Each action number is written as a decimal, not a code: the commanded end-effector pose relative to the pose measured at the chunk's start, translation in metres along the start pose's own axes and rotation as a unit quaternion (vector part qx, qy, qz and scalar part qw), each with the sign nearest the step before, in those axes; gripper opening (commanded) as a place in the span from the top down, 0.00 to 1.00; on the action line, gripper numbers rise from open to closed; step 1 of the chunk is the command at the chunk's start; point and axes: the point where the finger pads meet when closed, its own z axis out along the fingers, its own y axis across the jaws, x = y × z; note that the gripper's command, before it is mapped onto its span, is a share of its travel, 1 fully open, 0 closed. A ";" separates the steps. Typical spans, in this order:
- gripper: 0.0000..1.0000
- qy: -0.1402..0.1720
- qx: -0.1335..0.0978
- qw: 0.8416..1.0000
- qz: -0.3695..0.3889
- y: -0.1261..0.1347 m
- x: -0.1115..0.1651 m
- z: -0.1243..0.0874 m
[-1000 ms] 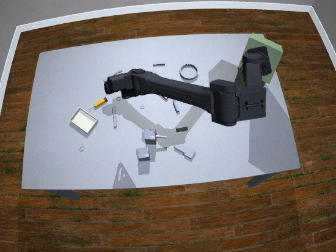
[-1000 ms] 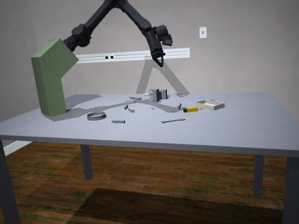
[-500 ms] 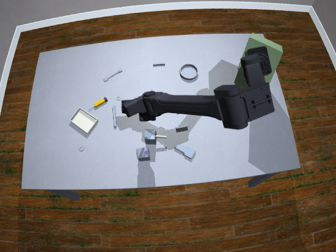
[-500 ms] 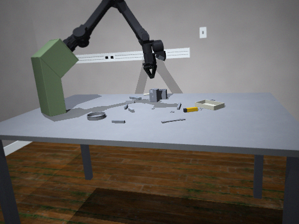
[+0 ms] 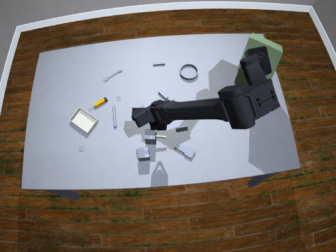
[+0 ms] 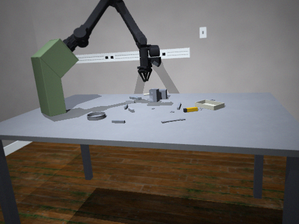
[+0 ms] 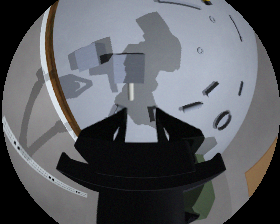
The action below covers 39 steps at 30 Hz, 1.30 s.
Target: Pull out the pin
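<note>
Gripper (image 6: 144,78) hangs above the pin (image 5: 161,136) sticking sideways out of its block (image 5: 149,136) near the worktop's front edge, jaws partly open, holding nothing.

The top view looks steeply down from high above, taking in the whole desk (image 5: 61,166) and the floor around it. The exterior view stands off beyond one desk (image 6: 244,137) edge, low and level, facing the wall. The wrist view looks down past the pincer (image 7: 140,128) from close above. All three share the desk's middle.
</note>
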 end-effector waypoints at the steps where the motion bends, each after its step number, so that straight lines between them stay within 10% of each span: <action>1: 0.61 0.002 -0.010 1.000 0.009 0.017 0.006 -0.007; 39: 0.61 0.010 -0.020 1.000 0.009 0.034 0.017 -0.013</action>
